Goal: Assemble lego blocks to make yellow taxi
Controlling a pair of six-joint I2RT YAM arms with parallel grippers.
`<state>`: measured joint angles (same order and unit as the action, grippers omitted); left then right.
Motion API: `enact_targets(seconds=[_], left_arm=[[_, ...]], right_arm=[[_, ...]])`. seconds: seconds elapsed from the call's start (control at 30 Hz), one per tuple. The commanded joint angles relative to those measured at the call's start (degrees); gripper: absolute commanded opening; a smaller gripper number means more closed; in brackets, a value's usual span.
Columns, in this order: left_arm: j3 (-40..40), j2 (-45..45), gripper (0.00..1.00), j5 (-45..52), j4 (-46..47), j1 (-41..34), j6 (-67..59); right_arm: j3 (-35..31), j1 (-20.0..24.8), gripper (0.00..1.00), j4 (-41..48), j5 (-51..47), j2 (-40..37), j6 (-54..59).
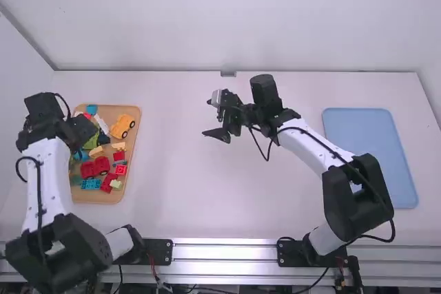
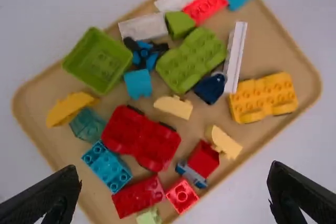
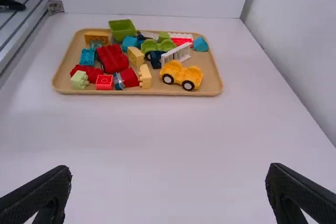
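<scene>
Much room parts the open right hand [image 1: 209, 116] from the tray's rim [image 1: 131, 152].

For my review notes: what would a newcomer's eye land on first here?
Probably the tan tray of bright blocks at the table's left, with a yellow wheeled base near its far right corner and a red one nearer its middle. Next, perhaps, the right hand, open over bare table, and the flat light-blue panel at the right.
</scene>
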<state>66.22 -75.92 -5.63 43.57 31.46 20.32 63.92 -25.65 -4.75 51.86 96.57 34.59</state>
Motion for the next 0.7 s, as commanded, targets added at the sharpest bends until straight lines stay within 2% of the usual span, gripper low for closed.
enact_targets(seconds=[0.0,0.17,0.2,0.23,0.37,0.43,0.67], left_arm=[[6.3,-4.5,0.98,3.3,2.1,-0.7,-3.8],[17.6,-15.2,0.99,3.3,10.3,-2.0,-9.3],[22.5,-19.7,0.99,3.6,13.7,-2.6,-12.2],[22.5,-19.7,0.99,3.6,13.7,-2.6,-12.2],[32.0,-27.5,0.99,8.8,16.8,-3.7,-20.9],[37.3,-31.8,0.97,10.9,18.3,-5.0,-24.6],[49.6,-43.3,0.98,7.3,25.7,-10.2,-32.0]], right_arm=[[2.4,-0.3,0.99,-0.4,-1.6,0.5,-1.8],[2.4,-1.5,0.99,-0.7,-5.3,0.5,-1.8],[2.4,-1.9,0.99,-0.6,-7.1,0.5,-1.8],[2.4,-1.9,0.99,-0.6,-7.1,0.5,-1.8],[2.4,-2.7,0.99,-0.6,-9.9,0.5,-1.8],[2.4,-2.2,0.99,-0.6,-9.7,0.5,-1.9],[2.4,1.2,0.99,-0.8,-9.5,0.5,-8.2]])
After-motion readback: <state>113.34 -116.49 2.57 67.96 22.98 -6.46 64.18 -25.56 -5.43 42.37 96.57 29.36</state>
